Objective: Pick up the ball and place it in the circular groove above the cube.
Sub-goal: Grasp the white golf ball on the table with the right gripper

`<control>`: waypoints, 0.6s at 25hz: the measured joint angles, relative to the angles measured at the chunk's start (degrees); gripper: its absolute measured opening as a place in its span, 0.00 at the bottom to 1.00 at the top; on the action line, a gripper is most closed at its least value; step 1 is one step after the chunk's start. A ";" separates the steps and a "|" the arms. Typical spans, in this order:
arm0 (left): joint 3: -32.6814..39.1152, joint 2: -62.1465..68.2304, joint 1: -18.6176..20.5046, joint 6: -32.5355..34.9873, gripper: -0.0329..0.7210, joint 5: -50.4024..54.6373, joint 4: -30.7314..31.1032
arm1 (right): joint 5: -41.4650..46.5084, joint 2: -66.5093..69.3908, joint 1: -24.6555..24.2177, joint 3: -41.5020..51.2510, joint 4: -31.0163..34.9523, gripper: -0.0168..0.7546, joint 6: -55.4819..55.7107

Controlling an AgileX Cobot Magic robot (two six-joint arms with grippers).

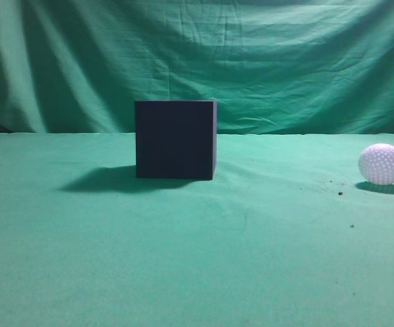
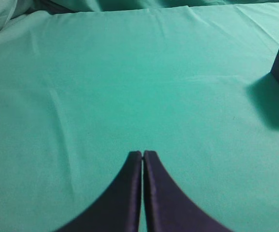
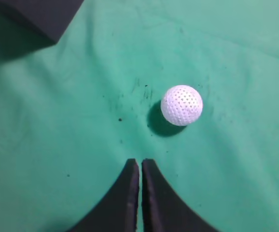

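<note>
Two dark claws are hanging clenched over a green-draped counter (image 1: 197, 272) — one ball, one cube.

Nearest each wrist camera, the left claw (image 2: 143, 153) is holding its tips pressed together over bare cloth, gripping nothing, and the right claw (image 3: 140, 162) is doing likewise, just short of the ball (image 3: 181, 105), not touching it. The single white dimpled ball (image 1: 382, 163) is sitting on the counter at the far right of the exterior view, well apart from the single dark cube (image 1: 175, 139) — which is standing upright near the middle, one flat face turned toward the camera. No writing or brand is showing on either. A few dark specks (image 1: 339, 193) are lying on the cloth beside the ball.
</note>
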 joint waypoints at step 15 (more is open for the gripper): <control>0.00 0.00 0.00 0.00 0.04 0.00 0.00 | 0.60 21.18 8.47 -9.31 -22.36 0.74 24.63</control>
